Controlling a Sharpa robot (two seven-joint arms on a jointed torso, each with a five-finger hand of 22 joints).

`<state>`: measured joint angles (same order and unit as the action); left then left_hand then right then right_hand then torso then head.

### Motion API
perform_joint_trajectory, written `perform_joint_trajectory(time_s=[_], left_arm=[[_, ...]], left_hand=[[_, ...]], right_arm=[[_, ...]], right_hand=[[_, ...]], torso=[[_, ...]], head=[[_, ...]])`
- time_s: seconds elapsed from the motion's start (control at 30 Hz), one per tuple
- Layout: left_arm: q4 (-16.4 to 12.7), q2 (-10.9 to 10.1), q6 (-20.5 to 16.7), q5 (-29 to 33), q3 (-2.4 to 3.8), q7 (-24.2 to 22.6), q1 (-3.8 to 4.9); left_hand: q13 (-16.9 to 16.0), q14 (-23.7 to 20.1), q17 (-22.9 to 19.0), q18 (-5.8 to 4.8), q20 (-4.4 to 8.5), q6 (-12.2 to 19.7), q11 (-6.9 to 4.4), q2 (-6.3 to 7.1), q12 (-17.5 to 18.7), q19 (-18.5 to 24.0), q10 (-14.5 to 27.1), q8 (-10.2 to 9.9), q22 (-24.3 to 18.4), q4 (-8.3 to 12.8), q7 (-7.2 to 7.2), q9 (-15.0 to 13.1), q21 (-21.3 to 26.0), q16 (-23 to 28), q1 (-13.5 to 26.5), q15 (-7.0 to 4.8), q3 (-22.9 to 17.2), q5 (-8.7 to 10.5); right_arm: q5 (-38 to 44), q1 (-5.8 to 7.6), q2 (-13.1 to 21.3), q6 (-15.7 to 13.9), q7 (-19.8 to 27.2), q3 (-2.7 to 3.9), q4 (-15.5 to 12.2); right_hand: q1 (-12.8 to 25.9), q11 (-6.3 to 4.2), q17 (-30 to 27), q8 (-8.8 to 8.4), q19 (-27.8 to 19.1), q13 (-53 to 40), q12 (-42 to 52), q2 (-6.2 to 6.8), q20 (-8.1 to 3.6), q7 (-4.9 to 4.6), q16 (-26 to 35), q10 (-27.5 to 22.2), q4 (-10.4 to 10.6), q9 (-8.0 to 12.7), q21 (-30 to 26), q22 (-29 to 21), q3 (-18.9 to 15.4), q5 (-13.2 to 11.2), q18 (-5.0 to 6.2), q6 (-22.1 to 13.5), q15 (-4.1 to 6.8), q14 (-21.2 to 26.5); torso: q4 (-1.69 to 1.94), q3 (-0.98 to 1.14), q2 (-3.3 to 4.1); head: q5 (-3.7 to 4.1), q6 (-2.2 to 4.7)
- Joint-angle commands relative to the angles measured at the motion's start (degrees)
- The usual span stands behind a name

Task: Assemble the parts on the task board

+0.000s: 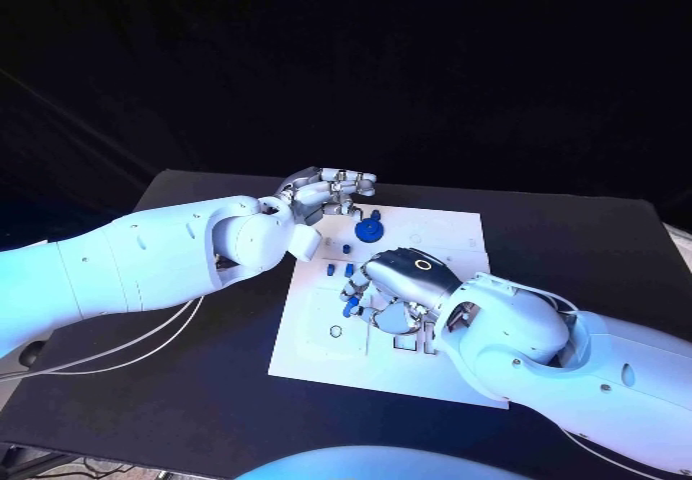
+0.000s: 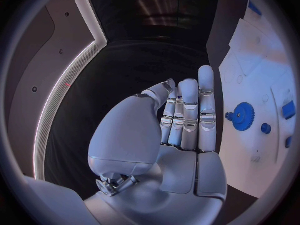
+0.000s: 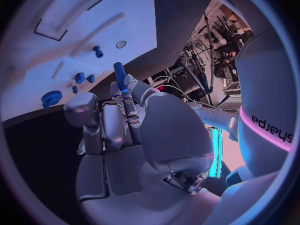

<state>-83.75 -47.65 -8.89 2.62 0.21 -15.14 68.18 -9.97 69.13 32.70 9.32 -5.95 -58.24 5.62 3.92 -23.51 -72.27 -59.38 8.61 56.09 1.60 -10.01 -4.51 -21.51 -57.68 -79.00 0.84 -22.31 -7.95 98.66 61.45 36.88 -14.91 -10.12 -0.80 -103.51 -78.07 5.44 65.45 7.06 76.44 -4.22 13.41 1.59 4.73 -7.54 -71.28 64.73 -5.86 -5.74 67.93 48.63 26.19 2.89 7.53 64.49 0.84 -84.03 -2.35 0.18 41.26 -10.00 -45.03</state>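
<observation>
You can read "sharpa", upside down, on the robot's white body in the right wrist view. The silver right hand (image 3: 128, 135) pinches a slim blue cylindrical peg (image 3: 120, 76) between its fingertips, fingers pressed together and upright; in the head view this hand (image 1: 405, 283) hangs over the middle of the flat white rectangular task board (image 1: 454, 232). The silver left hand (image 2: 181, 130) holds nothing, its fingers straight and pressed side by side; you find it (image 1: 329, 190) at the board's far left corner. A blue toothed gear (image 1: 369, 230) lies on the board near that corner, with small blue pegs (image 1: 339, 269) between the gear and the right hand.
</observation>
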Motion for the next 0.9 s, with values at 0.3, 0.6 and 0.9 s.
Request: perform_joint_trajectory(time_s=[0.3, 0.6, 0.9], left_arm=[[-0.01, 0.32, 0.71, -0.33, 0.03, -0.82, -0.04], [0.05, 0.63, 0.82, -0.33, 0.03, -0.86, -0.04], [0.18, 0.94, 0.91, -0.33, 0.03, -0.83, -0.05]], left_hand=[[-0.06, -0.19, -0.03, 0.96, -0.35, 0.41, 0.05, 0.13, -0.11, -0.03, 0.50, 0.37, -0.07, 0.01, -0.17, 0.02, 0.20, -0.01, 0.46, -0.01, 0.29, -0.08], [-0.06, -0.19, -0.03, 0.96, -0.35, 0.41, 0.05, 0.13, -0.11, -0.03, 0.50, 0.37, -0.07, 0.01, -0.17, 0.02, 0.20, -0.01, 0.46, -0.01, 0.29, -0.08], [-0.07, -0.25, -0.13, 0.98, -0.36, 0.48, 0.07, 0.10, -0.22, 0.00, 0.59, 0.46, -0.09, 0.07, -0.19, 0.02, 0.23, -0.01, 0.44, -0.01, 0.27, -0.09]], right_arm=[[-1.01, -1.97, -2.94, -0.19, 2.17, -0.85, 4.15], [-1.23, -3.09, -3.99, -0.58, 2.95, -0.98, 5.45], [-1.23, -3.66, -4.89, -0.36, 3.03, -0.99, 6.45]], right_hand=[[-0.61, -1.91, -0.20, 0.17, 0.33, -0.07, 0.07, -0.04, -0.03, -0.10, -0.23, 2.29, -0.05, -0.02, 0.28, 0.00, 0.35, 0.46, -0.30, 0.36, 0.49, -2.23], [-0.54, -1.88, -0.31, 0.15, 0.35, -0.06, 0.03, -0.01, -0.04, -0.13, -0.17, 2.28, -0.04, -0.01, 0.33, 0.07, 0.36, 0.57, -0.31, 0.32, 0.48, -2.21], [-0.55, -1.87, -0.24, 0.14, 0.34, -0.06, 0.02, -0.01, -0.05, -0.14, -0.23, 2.27, -0.06, -0.01, 0.34, 0.06, 0.40, 0.63, -0.31, 0.30, 0.48, -2.22]], torso=[[0.05, -0.01, -0.01], [0.02, 0.05, -0.03], [0.04, 0.02, -0.04]], head=[[-0.60, -0.65], [-0.94, -1.00], [-1.02, -1.05]])
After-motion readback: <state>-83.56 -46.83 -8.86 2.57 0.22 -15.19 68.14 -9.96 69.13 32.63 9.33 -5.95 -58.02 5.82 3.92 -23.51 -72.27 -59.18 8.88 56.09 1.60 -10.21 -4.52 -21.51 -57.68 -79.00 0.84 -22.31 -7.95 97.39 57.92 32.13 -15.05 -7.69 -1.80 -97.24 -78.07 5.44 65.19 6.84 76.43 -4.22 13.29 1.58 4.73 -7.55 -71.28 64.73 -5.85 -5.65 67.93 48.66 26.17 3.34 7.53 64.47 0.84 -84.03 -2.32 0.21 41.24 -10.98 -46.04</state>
